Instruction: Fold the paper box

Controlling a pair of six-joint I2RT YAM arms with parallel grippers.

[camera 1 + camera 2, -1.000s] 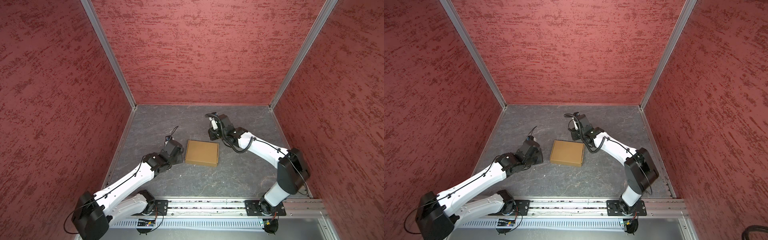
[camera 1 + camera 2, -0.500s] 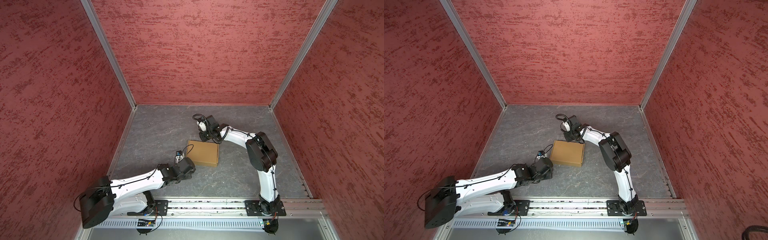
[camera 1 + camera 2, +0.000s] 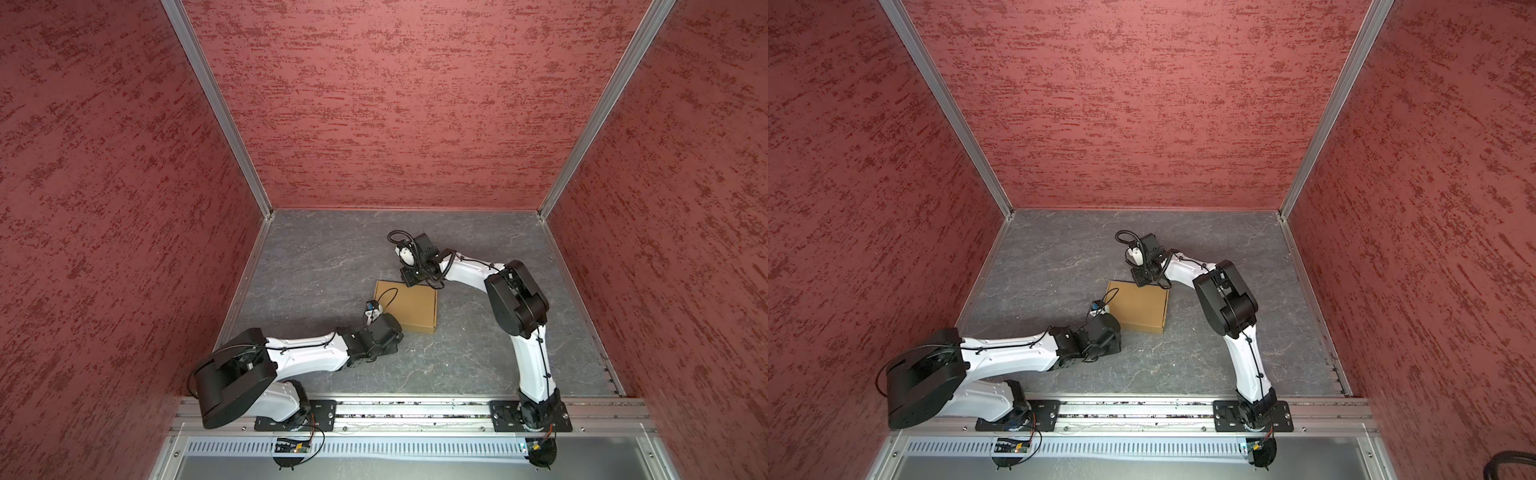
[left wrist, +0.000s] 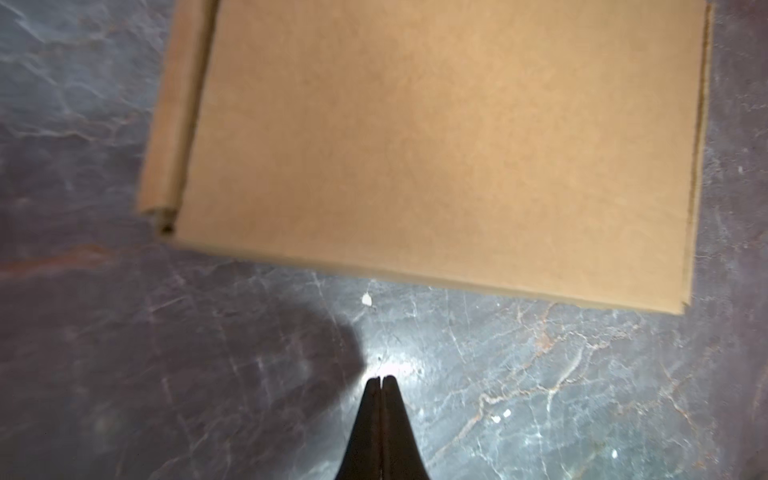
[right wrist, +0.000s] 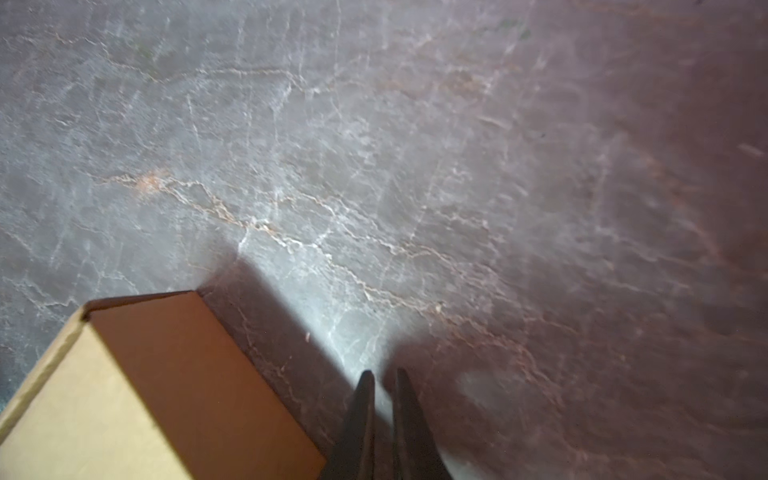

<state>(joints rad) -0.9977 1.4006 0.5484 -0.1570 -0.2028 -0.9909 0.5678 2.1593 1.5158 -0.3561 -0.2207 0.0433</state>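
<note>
The paper box (image 3: 409,305) (image 3: 1140,305) lies closed and flat on the grey floor, a plain tan cardboard rectangle. The left wrist view has its lid (image 4: 436,145) ahead of my left gripper (image 4: 381,378), which is shut and empty over bare floor, short of the box's near edge. My right gripper (image 5: 382,372) hangs just off the box's far edge, beside a box corner (image 5: 124,395). Its fingers stand a narrow gap apart with nothing between them. In both top views the wrists hide the fingertips.
Red textured walls (image 3: 395,104) close in the grey marbled floor (image 3: 332,257) on three sides. The metal rail (image 3: 415,409) with both arm bases runs along the front. The left arm (image 3: 307,353) lies low across the front left floor.
The left arm swung from the box's left side down to its front-left corner, and its jaws closed. The right arm drew in to the box's far edge, its jaws narrowing.
</note>
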